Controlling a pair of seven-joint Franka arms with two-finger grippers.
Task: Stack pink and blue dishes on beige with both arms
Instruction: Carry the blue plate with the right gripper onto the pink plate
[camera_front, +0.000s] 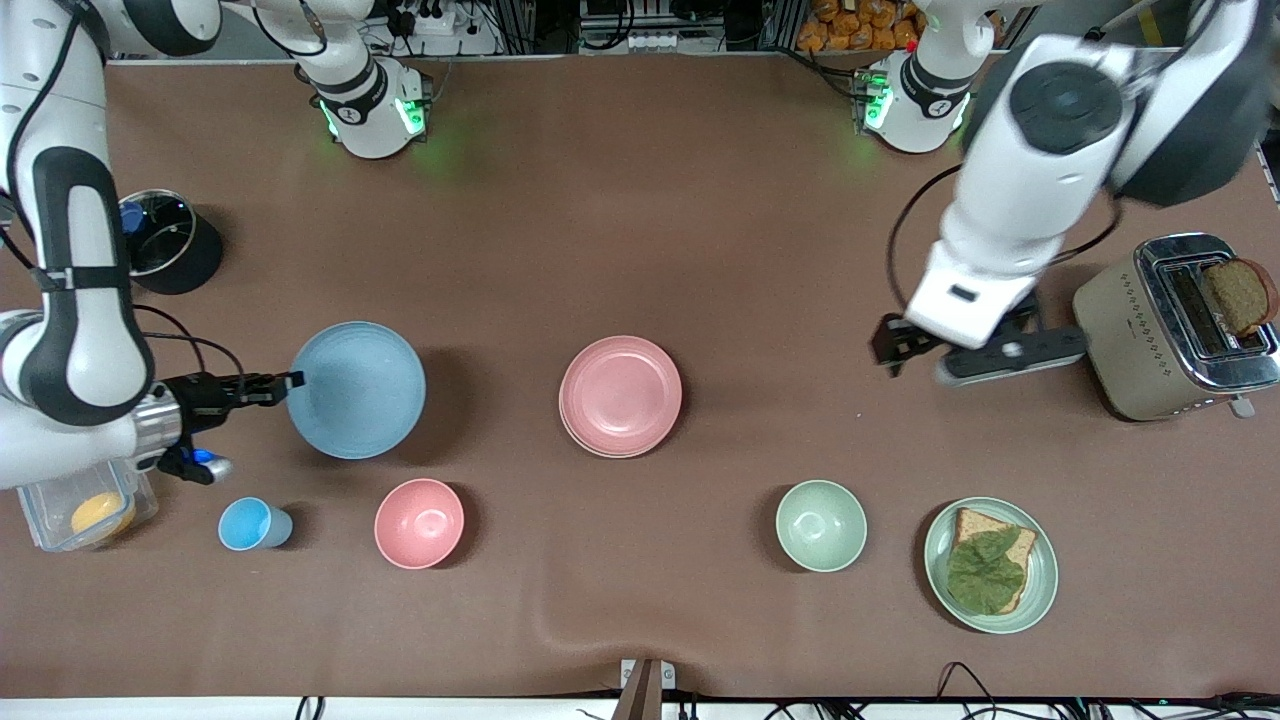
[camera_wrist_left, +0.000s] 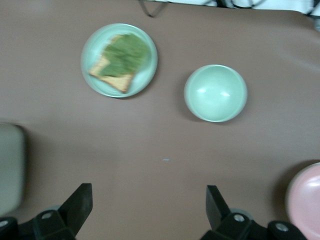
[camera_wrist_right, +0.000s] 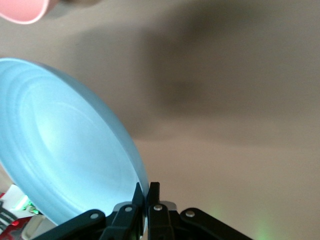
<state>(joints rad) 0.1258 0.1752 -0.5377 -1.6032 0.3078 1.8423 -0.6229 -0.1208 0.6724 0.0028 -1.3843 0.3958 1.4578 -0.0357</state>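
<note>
Two plates sit stacked mid-table, pink plate on beige; left gripper, fingers apart and empty, hangs beside the toaster; right gripper pinches the blue plate by its rim, lifted for stacking.

The blue plate and the pink plate look matt, like smooth plastic, with faint ridges. The table has a dull brown cover. Beside the toaster's shiny metal top, its body looks satin beige.
</note>
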